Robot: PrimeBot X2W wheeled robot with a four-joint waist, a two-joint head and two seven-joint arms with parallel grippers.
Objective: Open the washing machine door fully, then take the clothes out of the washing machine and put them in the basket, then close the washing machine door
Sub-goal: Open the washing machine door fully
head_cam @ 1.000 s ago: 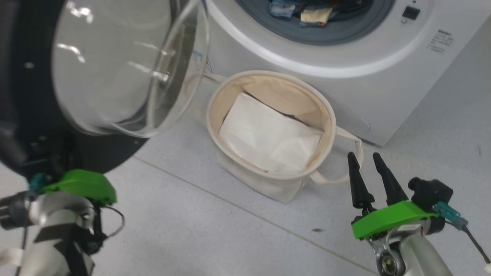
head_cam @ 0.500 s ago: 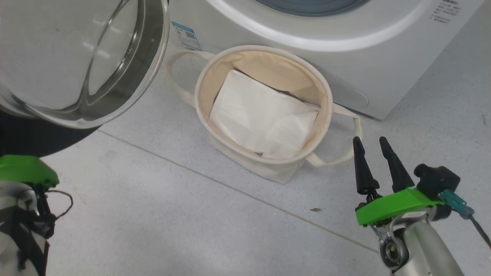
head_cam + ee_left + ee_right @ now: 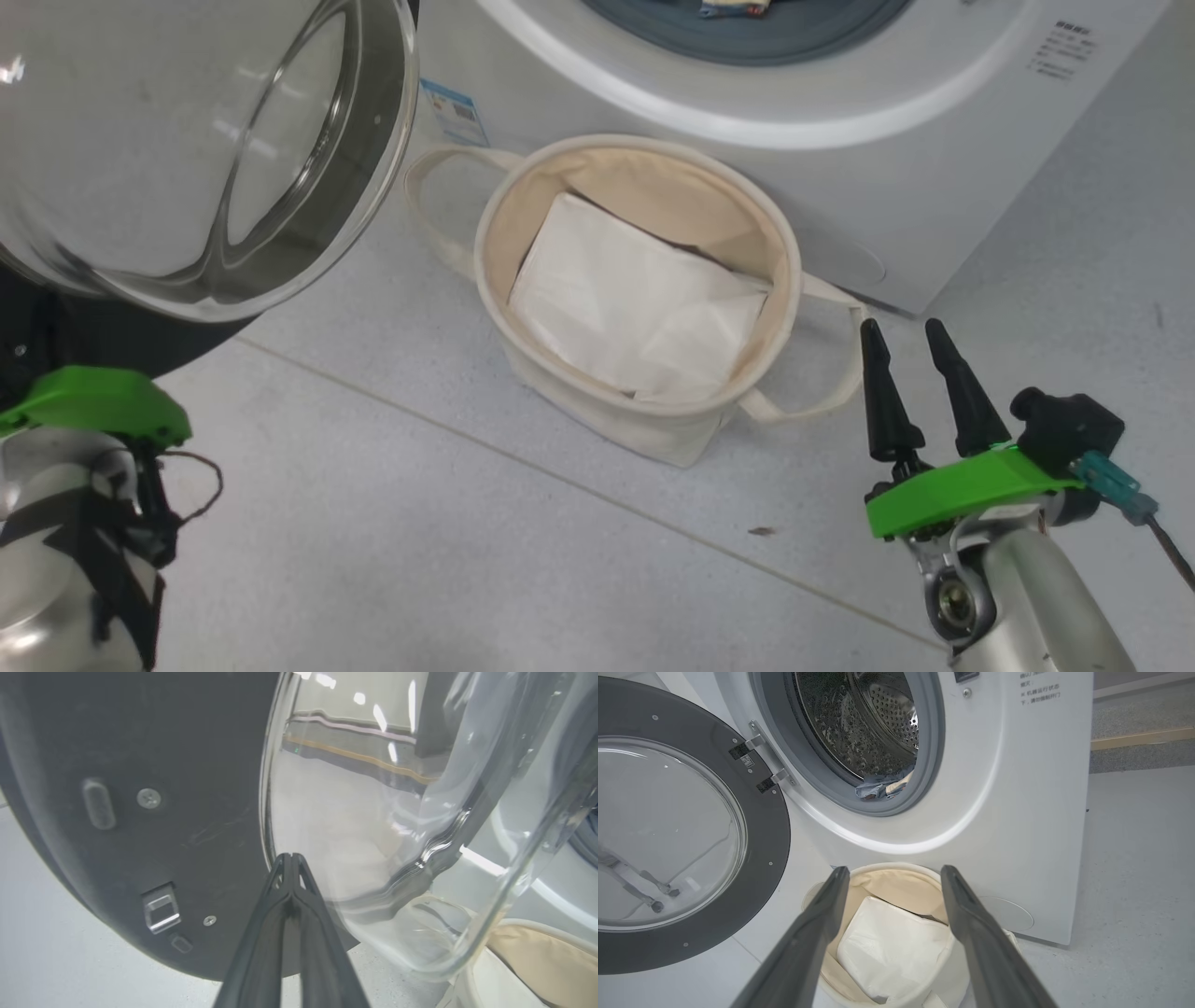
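Just inside washing machine [image 3: 1017, 812], crumpled blue clothes [image 3: 878, 787]

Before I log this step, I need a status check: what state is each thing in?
Door: open wide.
Clothes: inside the drum, not taken out.
Basket: upright, holding a white sheet, no clothes.
Left end effector: shut, tips at the door's inner side.
Right end effector: open, empty, beside the basket.
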